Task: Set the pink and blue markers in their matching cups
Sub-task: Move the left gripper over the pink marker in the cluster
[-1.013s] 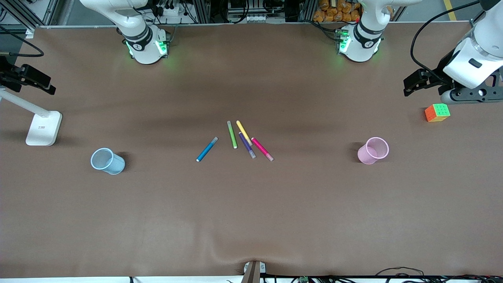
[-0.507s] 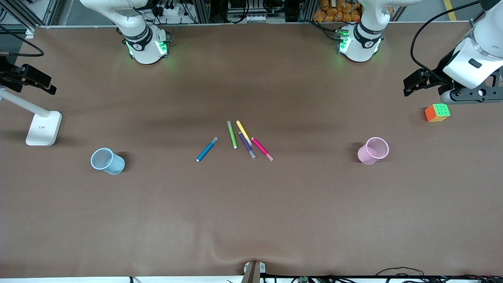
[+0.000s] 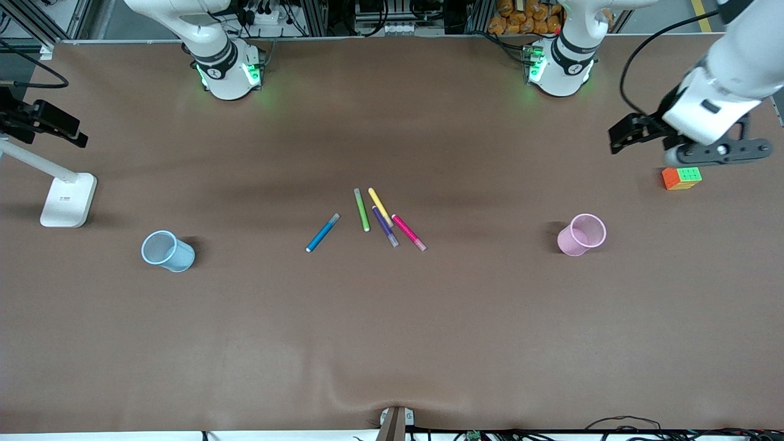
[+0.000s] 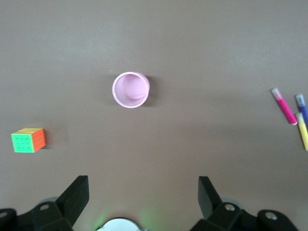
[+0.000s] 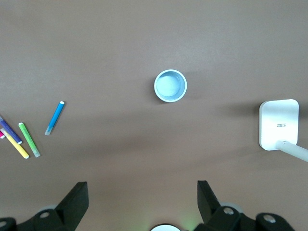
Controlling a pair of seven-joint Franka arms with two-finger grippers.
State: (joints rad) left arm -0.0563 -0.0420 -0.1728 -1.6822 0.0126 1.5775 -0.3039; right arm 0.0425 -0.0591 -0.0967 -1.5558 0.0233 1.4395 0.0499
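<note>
The blue marker [image 3: 323, 233] and the pink marker [image 3: 408, 232] lie flat mid-table. The light blue cup [image 3: 167, 251] stands upright toward the right arm's end, and the pink cup [image 3: 582, 234] stands toward the left arm's end. My left gripper [image 3: 715, 152] hangs high, open and empty, over the table by the cube. Its wrist view shows the pink cup [image 4: 131, 90] and the pink marker [image 4: 284, 106]. My right gripper [image 5: 143, 202] is open and empty, high over the table near the lamp base. Its wrist view shows the blue cup [image 5: 170, 86] and the blue marker [image 5: 55, 117].
Green [image 3: 362, 210], yellow [image 3: 380, 206] and purple [image 3: 385, 226] markers lie between the blue and pink ones, the purple beside the pink. A colour cube [image 3: 681, 176] sits at the left arm's end. A white lamp base [image 3: 68, 199] sits at the right arm's end.
My left gripper has shifted a little toward the table's middle, still open and high. The right arm, markers and cups have not moved.
</note>
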